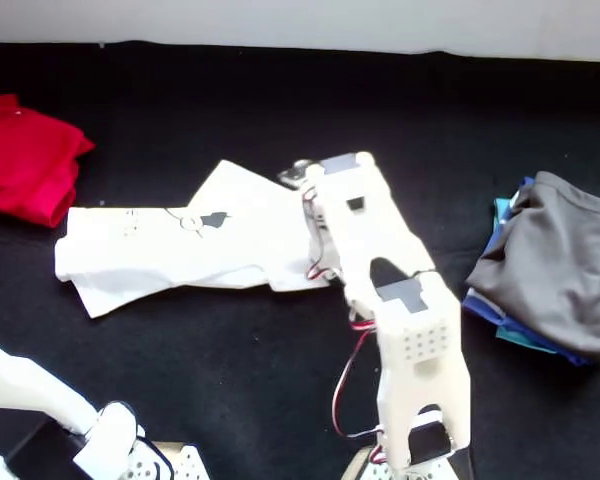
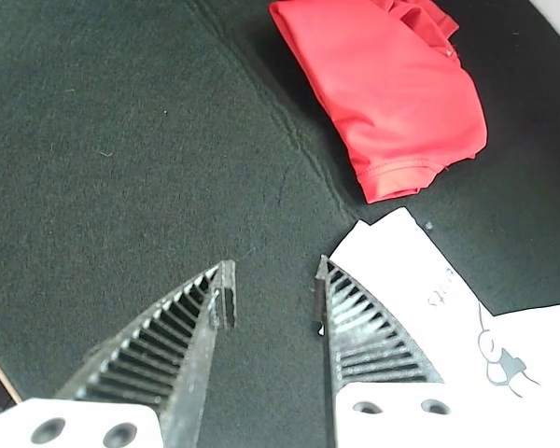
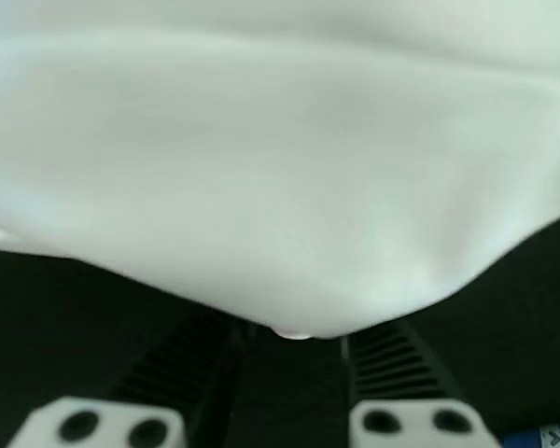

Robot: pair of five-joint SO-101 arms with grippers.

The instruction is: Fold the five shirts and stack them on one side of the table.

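Left hand (image 2: 273, 294) open, empty; right hand (image 3: 287, 343) at one white shirt (image 1: 180, 245), grip unclear; one red shirt (image 1: 25, 160); three stacked shirts (image 1: 555, 265)

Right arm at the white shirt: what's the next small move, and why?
Probably close the right pincer on the white shirt edge. Its fingers stand apart with the cloth edge lying right at their tips, so nothing looks gripped yet. In the high view the shirt lies only part folded.
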